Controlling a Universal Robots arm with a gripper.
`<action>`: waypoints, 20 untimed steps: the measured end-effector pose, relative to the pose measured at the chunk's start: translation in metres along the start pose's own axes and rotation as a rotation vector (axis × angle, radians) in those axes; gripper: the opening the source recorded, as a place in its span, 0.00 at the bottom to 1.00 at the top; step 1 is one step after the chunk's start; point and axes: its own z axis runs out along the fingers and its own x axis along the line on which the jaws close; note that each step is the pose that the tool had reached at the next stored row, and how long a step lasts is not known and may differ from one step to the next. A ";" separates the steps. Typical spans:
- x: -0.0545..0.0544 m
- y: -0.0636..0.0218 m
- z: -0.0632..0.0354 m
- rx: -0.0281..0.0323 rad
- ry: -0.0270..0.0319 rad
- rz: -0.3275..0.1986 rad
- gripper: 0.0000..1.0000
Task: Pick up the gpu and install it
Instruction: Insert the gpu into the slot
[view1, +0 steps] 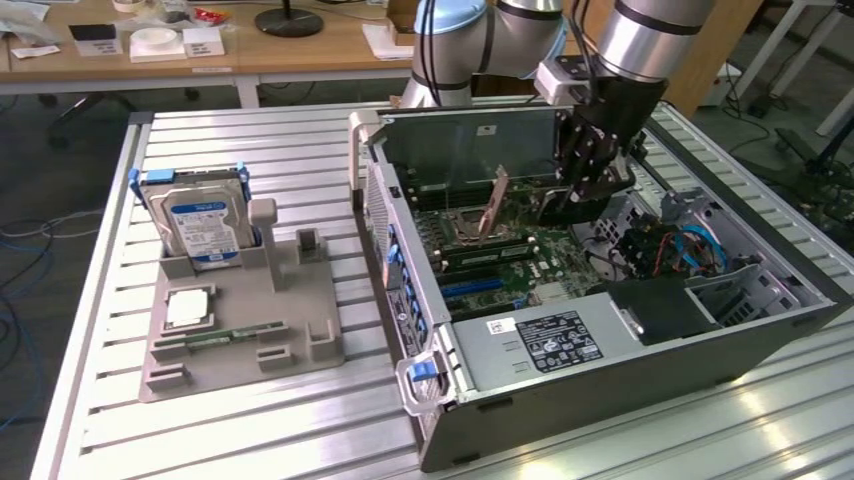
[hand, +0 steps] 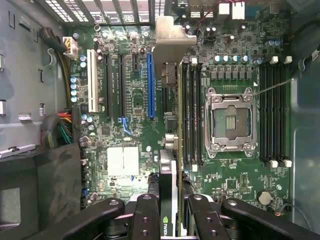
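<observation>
The gpu (hand: 173, 125) shows edge-on in the wrist view as a slim dark card with a silvery end bracket (hand: 172, 37). My gripper (hand: 172, 200) is shut on its near end, one black finger on each face. The card hangs upright over the green motherboard (hand: 125, 160), between the long blue slot (hand: 150, 85) and the black memory slots (hand: 192, 115). Whether it touches the board I cannot tell. In the exterior view the gripper (view1: 561, 210) reaches down into the open computer case (view1: 601, 400), and the gpu (view1: 498, 200) is between its fingers.
The processor socket (hand: 230, 117) lies past the memory slots. Coloured cables (view1: 667, 245) crowd the case's right end in the exterior view. On the exterior view's left, a grey fixture (view1: 240, 350) holds a blue-labelled hard drive (view1: 200, 220), a green memory stick (view1: 220, 338) and a square chip (view1: 187, 305).
</observation>
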 end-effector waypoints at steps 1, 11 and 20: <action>0.000 0.0003 0.0005 0.0001 -0.0004 0.000 0.27; 0.003 0.0050 0.0034 -0.0002 0.0000 -0.010 0.27; 0.007 0.0143 0.0043 -0.0003 0.0002 -0.019 0.27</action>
